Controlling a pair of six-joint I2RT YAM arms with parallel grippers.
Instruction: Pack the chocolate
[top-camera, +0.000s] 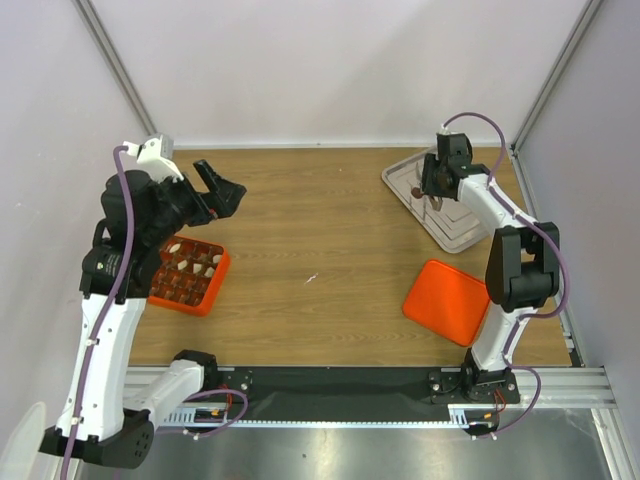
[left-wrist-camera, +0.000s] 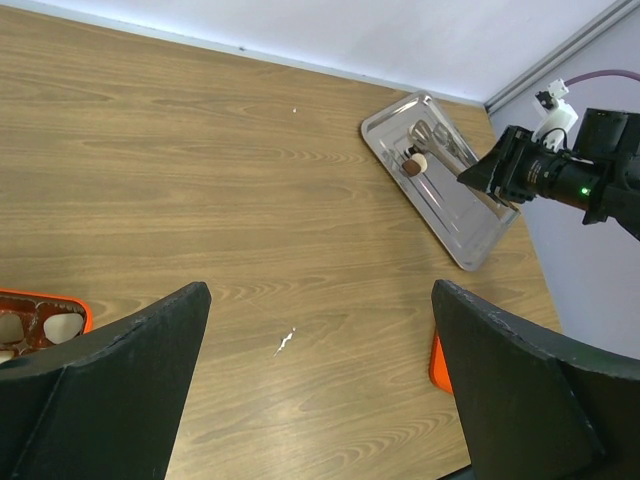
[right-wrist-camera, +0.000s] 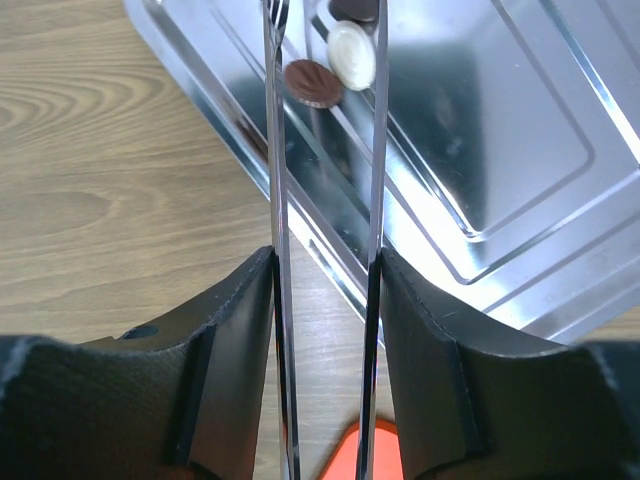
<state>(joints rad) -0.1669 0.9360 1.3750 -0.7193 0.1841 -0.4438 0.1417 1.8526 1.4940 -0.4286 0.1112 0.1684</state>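
Right gripper (right-wrist-camera: 325, 270) pinches the tongs (right-wrist-camera: 273, 150). The blades frame the white chocolate (right-wrist-camera: 352, 55) and a brown piece (right-wrist-camera: 312, 83) on the far-right tray (right-wrist-camera: 520, 150). Centre on one piece, squeeze gently, lift vertically. Left gripper (left-wrist-camera: 320, 290) is spread wide near the left box (top-camera: 218, 283).

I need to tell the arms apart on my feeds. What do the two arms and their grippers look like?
They look alike. The left arm and right arm both have white tubular links joined by bulky black joints, on black bases. A purple cable loops along each. The left gripper and right gripper carry matte black, wedge-shaped fingers. No markings are legible.
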